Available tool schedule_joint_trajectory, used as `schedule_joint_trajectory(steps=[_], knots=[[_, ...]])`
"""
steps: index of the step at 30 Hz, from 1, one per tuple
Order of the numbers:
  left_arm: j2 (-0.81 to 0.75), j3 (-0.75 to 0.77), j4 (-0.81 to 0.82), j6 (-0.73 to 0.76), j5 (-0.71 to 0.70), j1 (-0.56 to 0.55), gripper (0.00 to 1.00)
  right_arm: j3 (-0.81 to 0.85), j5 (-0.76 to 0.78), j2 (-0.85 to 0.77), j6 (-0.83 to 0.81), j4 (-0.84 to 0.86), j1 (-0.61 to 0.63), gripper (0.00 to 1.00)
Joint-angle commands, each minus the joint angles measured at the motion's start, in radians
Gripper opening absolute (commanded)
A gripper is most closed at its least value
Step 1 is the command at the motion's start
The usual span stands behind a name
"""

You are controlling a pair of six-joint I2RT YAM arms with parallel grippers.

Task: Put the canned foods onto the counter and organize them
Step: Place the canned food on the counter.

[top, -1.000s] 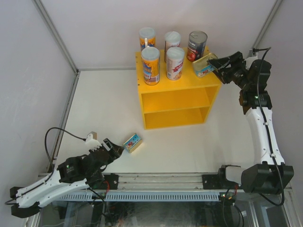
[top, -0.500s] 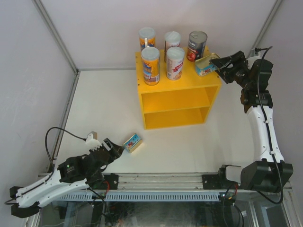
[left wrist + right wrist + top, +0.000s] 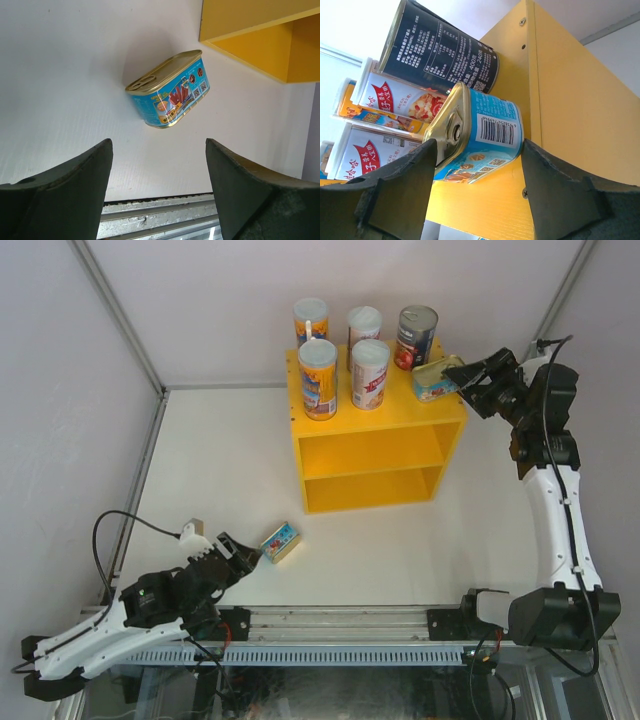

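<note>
Two flat tins to worry about. Upper right of the top view: one tin (image 3: 485,132) resting on the right-hand side of the yellow bench (image 3: 380,420), just beside the steel can (image 3: 440,55) and bracketed by the right claw (image 3: 465,385). Cannot tell whether gripped or merely flanked, with both fingers touching its sides or just beside them. Risk there: dragging the tin off the right edge on withdrawal if one pad clings, or nudging it into the can and on into the tall tubes. Safest backed straight out, with no sideways swing. Lower left of the same view: the other tin (image 3: 169,90), down on the white bench (image 3: 220,470), ahead of the left claw (image 3: 157,150), gaping wide and holding nothing. Turned askew to the jaws, so closing from here likely to catch a corner and spin or squirt it away across the smooth surface. Worth squaring up first. Beyond that, little free room up top; tall tubes (image 3: 318,378) probably easy to topple with a careless pass.
</note>
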Motion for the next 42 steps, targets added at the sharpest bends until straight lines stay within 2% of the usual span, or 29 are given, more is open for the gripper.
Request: schedule_joint_trajectory(steps=[1,15,39,42], knots=[[-0.011,0.026,-0.001,-0.013,-0.03,0.003,0.79,0.028,0.038,-0.009,-0.079,-0.128,-0.004,0.69],[-0.018,0.025,-0.009,-0.014,-0.028,0.003,0.79,0.057,0.072,-0.03,-0.14,-0.181,-0.007,0.75],[0.025,0.029,0.029,0.005,-0.026,0.003,0.79,0.08,0.104,-0.118,-0.258,-0.131,0.029,0.74],[0.034,0.033,0.031,0.007,-0.026,0.004,0.79,0.107,0.154,-0.132,-0.294,-0.167,0.054,0.72]])
